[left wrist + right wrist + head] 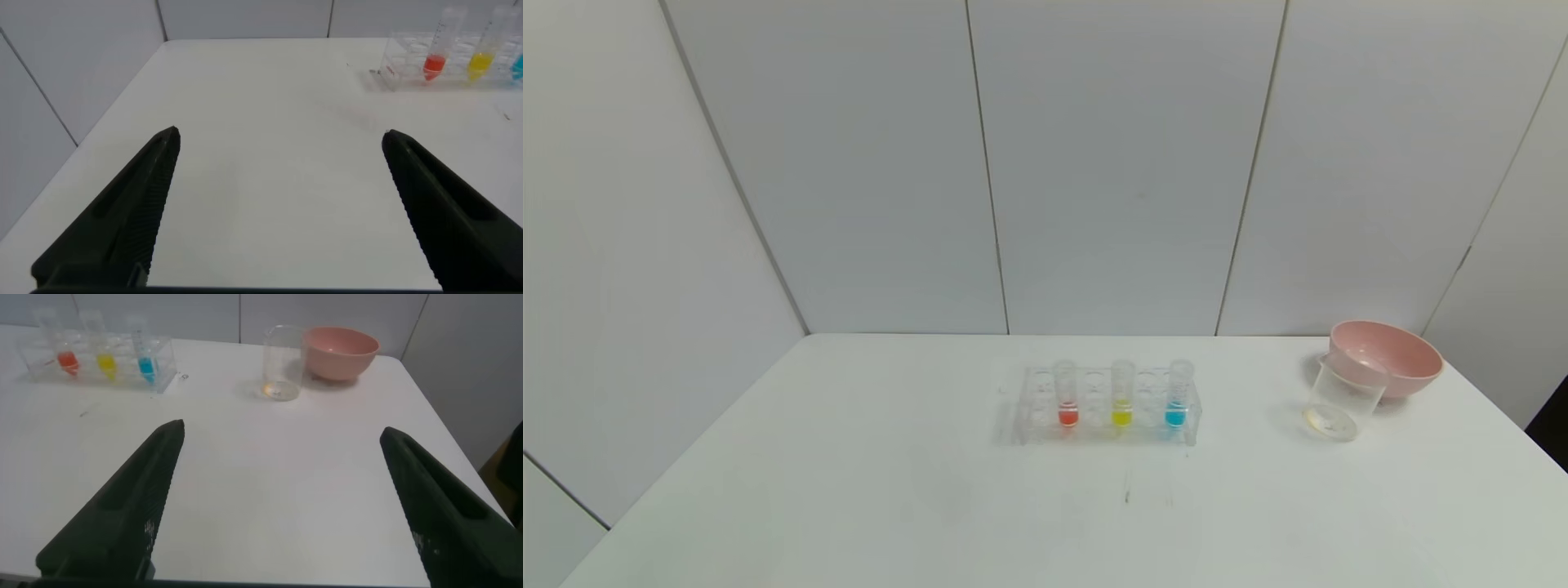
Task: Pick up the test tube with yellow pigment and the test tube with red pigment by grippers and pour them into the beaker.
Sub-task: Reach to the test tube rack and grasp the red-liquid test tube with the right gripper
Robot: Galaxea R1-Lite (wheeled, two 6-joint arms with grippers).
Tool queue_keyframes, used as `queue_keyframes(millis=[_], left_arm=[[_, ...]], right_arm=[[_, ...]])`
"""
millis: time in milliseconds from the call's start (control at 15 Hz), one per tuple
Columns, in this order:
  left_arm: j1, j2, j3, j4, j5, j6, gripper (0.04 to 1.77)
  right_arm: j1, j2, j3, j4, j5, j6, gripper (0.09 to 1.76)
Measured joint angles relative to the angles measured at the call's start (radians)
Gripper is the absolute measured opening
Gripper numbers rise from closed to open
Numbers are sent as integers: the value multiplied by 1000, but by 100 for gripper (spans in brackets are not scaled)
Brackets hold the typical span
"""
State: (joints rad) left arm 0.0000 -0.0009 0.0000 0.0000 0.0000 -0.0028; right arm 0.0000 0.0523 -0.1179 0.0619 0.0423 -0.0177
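white table [849, 490] — clear tube rack [1107, 425] | beaker [1342, 402] | pink bowl [1388, 355]

On the white counter [849, 490], the clear plastic rack [1107, 408] sits centre, holding three tubes upright: red-pigment tube [1067, 394] leftmost, yellow-pigment tube [1121, 394] in the middle, blue-pigment tube [1178, 394] rightmost. Well to the right stands the clear beaker [1342, 398], touching the pink bowl [1388, 358] just behind it.
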Motion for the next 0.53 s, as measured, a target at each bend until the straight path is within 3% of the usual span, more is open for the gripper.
queue_keyframes(millis=[267,533], left_arm=[[0,0,0,0,0,0,176],[0,0,0,0,0,0,176]], right_arm=[[7,169,-163,-7,47,4,171],[11,420,-333,-100,97,49,171]])
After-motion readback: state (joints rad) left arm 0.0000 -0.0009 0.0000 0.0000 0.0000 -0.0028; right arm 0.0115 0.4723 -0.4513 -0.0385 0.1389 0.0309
